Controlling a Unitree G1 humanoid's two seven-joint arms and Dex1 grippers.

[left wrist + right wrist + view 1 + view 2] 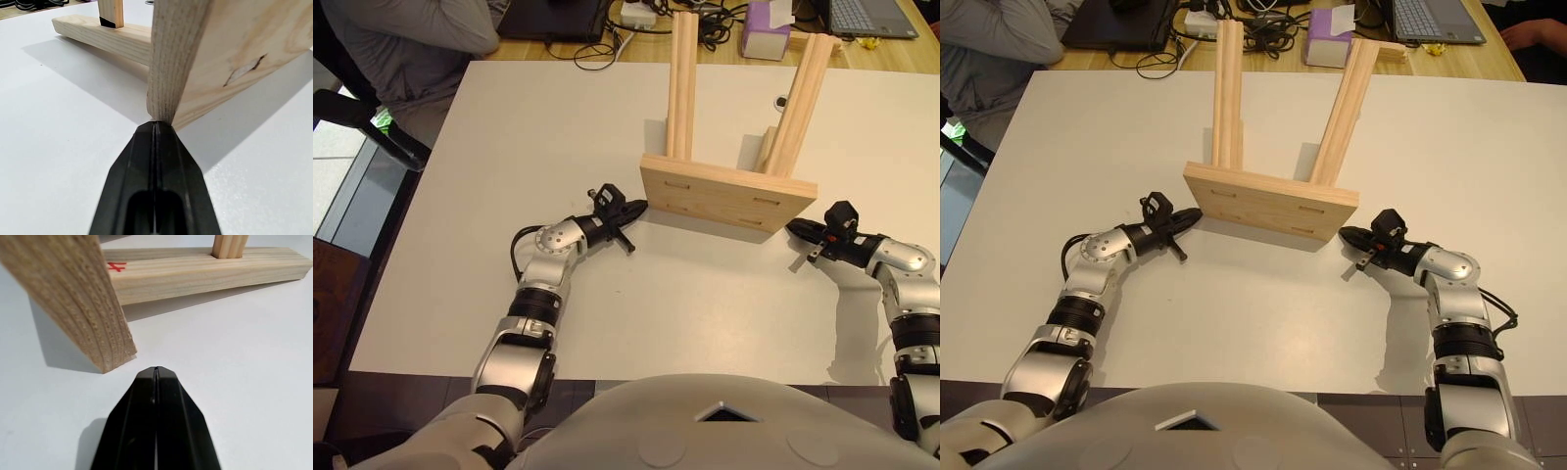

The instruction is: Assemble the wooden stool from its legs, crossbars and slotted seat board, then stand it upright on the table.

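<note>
The wooden stool lies on its side on the white table [509, 323]. Its slotted seat board [724, 196] stands on edge facing me, and its legs [682, 88] run away toward the far edge. My left gripper [639, 207] is shut, its tip touching the seat board's lower left corner [164, 105]. My right gripper [794, 227] is shut too, resting on the table just off the board's lower right corner [105, 360], a small gap apart. A leg with a red mark [195, 274] and a crossbar end lie beyond.
At the far table edge sit a purple box [766, 29], cables [607, 44], a power strip [639, 14] and laptops. A person's arm [411, 29] rests at the far left corner. A small dark hole [780, 100] marks the tabletop.
</note>
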